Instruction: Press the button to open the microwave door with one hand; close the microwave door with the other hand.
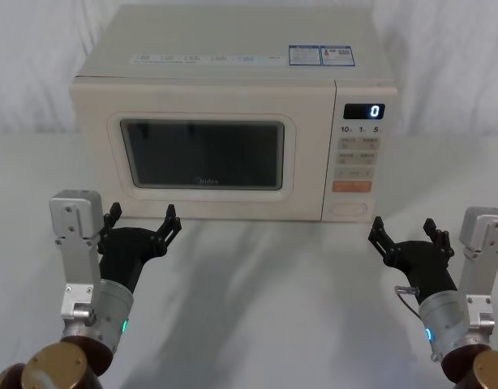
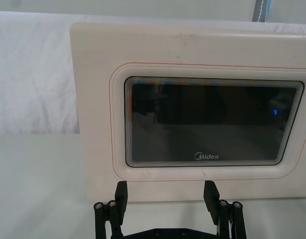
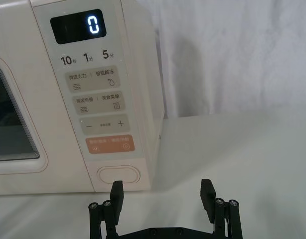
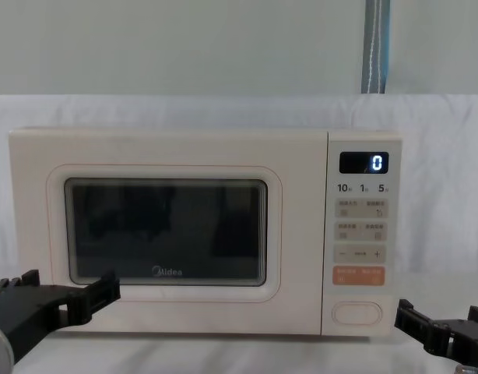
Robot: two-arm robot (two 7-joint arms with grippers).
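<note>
Your microwave door (image 1: 202, 154), smooth cream with a dark rounded glass window, is sitting shut; the pill-shaped button (image 1: 349, 208) is lying lowest on the control panel (image 1: 359, 158). Your left end effector (image 1: 141, 222) and right end effector (image 1: 405, 232) are hovering spread wide, gripping nothing, over the white cloth-draped surface (image 1: 265, 308)

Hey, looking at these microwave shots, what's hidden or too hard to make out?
- Inside of the microwave: chest and left wrist views, the dark glass of the door shows reflections, no contents.
- Small labels on the square keys: head view, too small to read.
- Stickers on the microwave's top: head view, print too small.
- Left pincer and right pincer: chest view, cut off by the bottom corners.
- Button: clear, untouched.
</note>
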